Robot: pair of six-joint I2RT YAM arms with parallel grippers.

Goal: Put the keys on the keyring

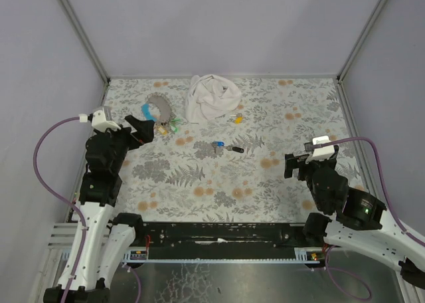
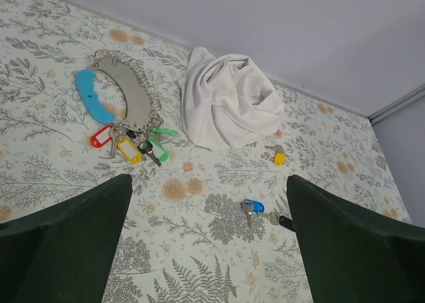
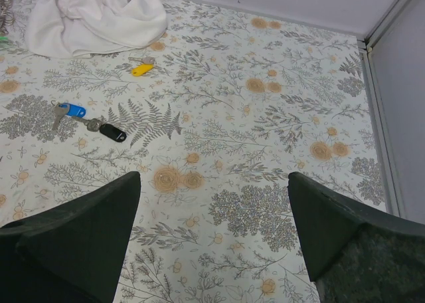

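Note:
The keyring (image 2: 129, 94) is a curved grey strap with a bright blue side, lying at the far left of the table, also visible from above as the keyring (image 1: 158, 107). A bunch of keys (image 2: 143, 147) with red, yellow and green tags lies at its near end. A blue-capped key (image 2: 252, 206) lies alone mid-table beside a black tag (image 2: 285, 222); the right wrist view also has this blue key (image 3: 74, 110). A yellow-tagged key (image 2: 279, 158) rests near the cloth. My left gripper (image 1: 141, 130) hovers open just left of the bunch. My right gripper (image 1: 299, 165) stands open over the right side, holding nothing.
A crumpled white cloth (image 1: 211, 97) sits at the back centre, between the keyring and the yellow-tagged key (image 1: 237, 119). Grey walls close the table at the back and both sides. The floral tabletop (image 3: 265, 150) stretches under the right gripper.

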